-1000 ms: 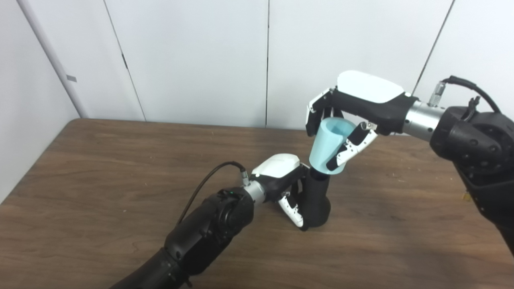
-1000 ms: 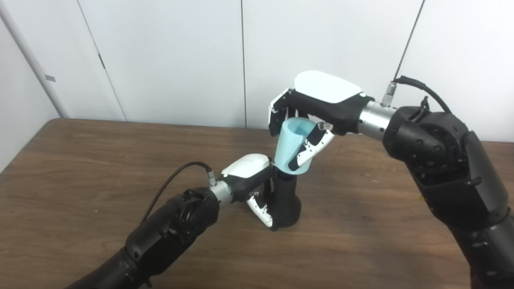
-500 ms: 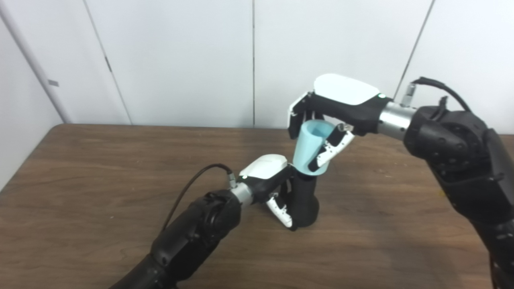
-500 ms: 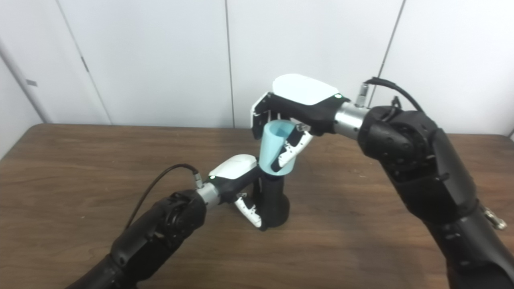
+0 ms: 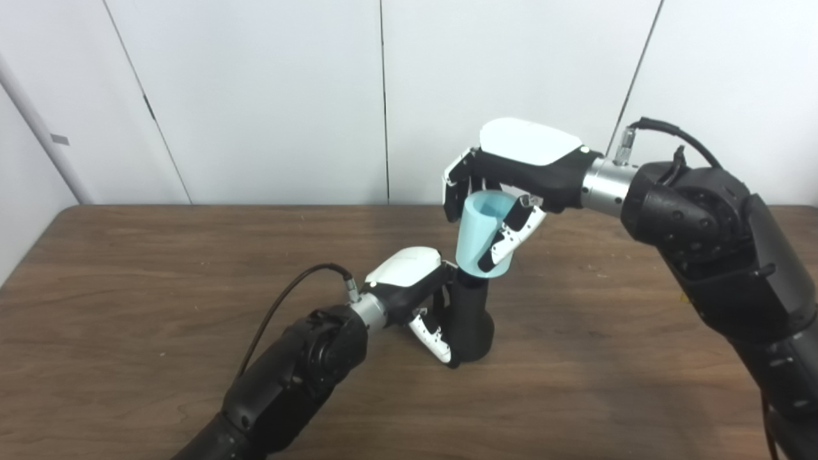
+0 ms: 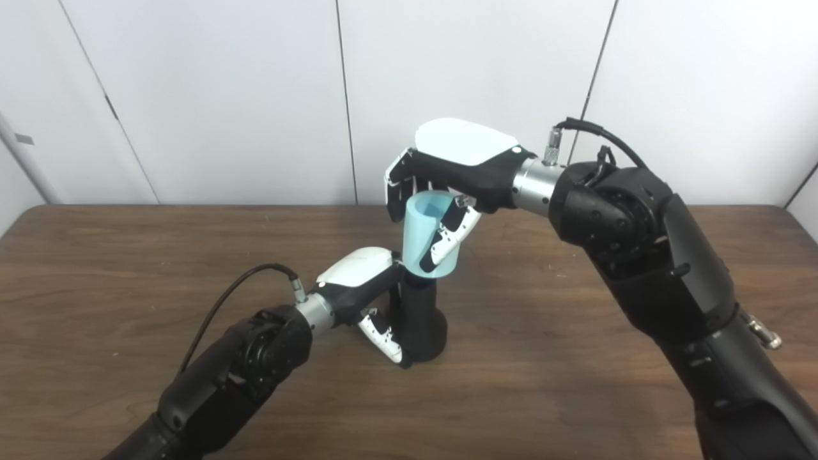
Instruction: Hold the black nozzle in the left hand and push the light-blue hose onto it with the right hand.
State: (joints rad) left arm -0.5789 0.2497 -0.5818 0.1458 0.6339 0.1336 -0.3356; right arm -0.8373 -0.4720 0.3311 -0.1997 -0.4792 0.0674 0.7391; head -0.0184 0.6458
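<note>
While the left hand (image 5: 427, 305) wraps the black nozzle (image 5: 471, 319), bracing it upright on the table (image 5: 128, 287), the right hand (image 5: 505, 191) clasps the light-blue hose (image 5: 480, 233) from above; hose mouth sits over the nozzle top, tilted; likely mid-push.

Top of black nozzle (image 5: 471, 316) hidden inside light-blue hose (image 5: 480, 233), so seating depth can't be told. Nozzle's 9 o'clock side covered by left hand (image 5: 418, 297). Hose's far wall hidden behind right hand (image 5: 511, 185) fingers. Both arms cut off at bottom edge; right arm also at 3 o'clock edge.
</note>
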